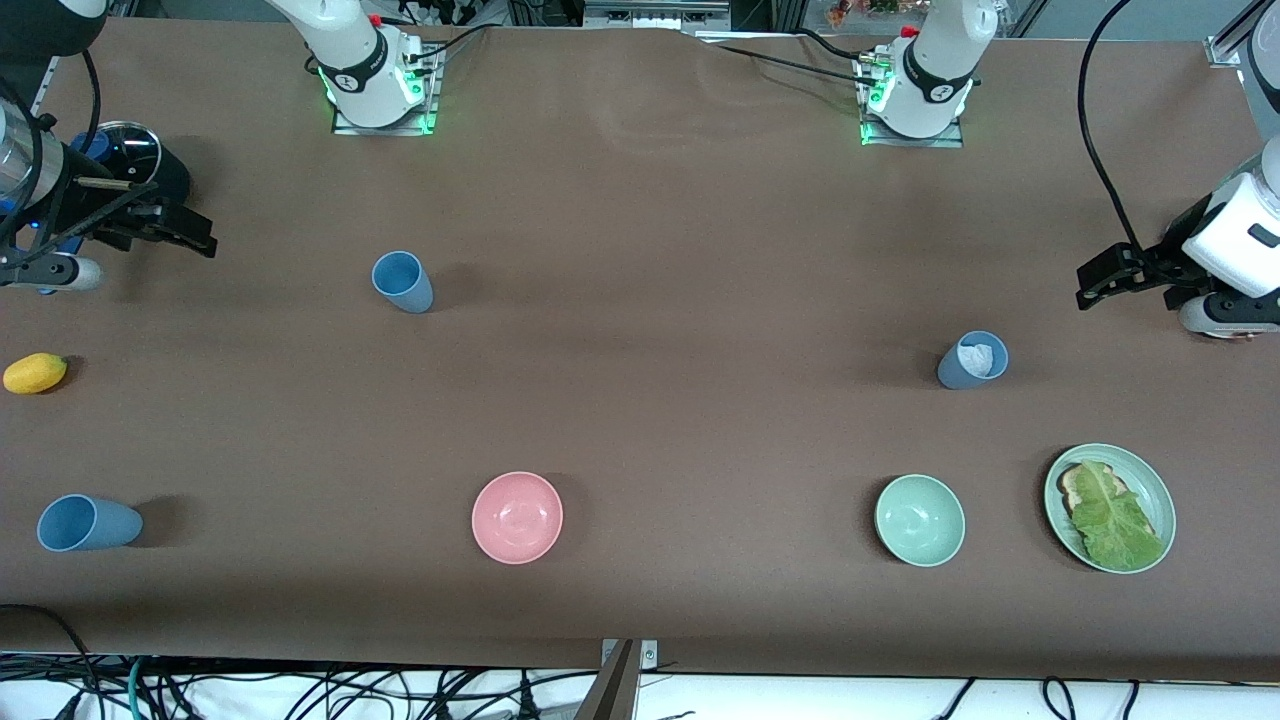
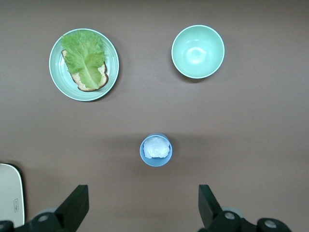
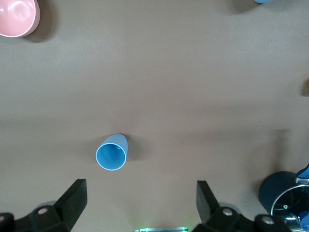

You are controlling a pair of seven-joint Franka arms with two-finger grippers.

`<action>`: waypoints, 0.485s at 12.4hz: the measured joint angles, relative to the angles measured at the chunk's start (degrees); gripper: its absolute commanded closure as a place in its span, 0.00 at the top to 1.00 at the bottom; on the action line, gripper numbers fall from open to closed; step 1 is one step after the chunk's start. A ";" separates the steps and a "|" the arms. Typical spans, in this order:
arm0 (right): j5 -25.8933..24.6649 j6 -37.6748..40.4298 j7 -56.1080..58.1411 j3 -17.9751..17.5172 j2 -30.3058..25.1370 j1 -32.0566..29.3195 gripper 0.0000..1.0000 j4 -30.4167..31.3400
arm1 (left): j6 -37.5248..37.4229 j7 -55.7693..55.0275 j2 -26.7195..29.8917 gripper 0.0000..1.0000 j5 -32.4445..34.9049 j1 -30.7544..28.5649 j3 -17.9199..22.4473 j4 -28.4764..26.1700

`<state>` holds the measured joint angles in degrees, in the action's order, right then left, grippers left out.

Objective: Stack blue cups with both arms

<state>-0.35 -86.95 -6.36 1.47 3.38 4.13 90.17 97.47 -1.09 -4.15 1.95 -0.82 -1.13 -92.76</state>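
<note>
Brown matte table (image 1: 640,400), cable clutter along its front-camera edge, no legible writing anywhere. Three blue cups upright: sky-blue cup (image 1: 402,281) mid-table toward the right arm's end, grey-blue cup (image 1: 972,360) with white wad inside toward the left arm's end, third blue cup (image 1: 88,523) near the front-camera edge at the right arm's end. Both arms wait high: left gripper (image 2: 144,205) jaws wide, empty, over the grey-blue cup; right gripper (image 3: 141,203) jaws wide, empty, over the sky-blue cup.
</note>
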 measured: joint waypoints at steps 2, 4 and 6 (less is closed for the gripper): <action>0.00 0.51 0.00 0.00 0.00 0.00 1.00 0.00 | -0.01 0.00 0.00 1.00 0.00 0.00 0.00 0.00; 0.01 0.64 0.00 0.00 0.00 0.00 1.00 0.00 | -0.01 0.00 -0.01 1.00 0.00 0.00 0.00 0.00; 0.01 0.69 0.00 0.00 0.00 0.00 1.00 0.00 | -0.03 0.00 -0.04 1.00 0.00 0.00 0.00 0.00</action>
<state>-0.34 -86.26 -6.36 1.47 3.38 4.13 90.17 97.43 -1.09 -4.19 1.95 -0.82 -1.13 -92.76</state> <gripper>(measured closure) 0.000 0.000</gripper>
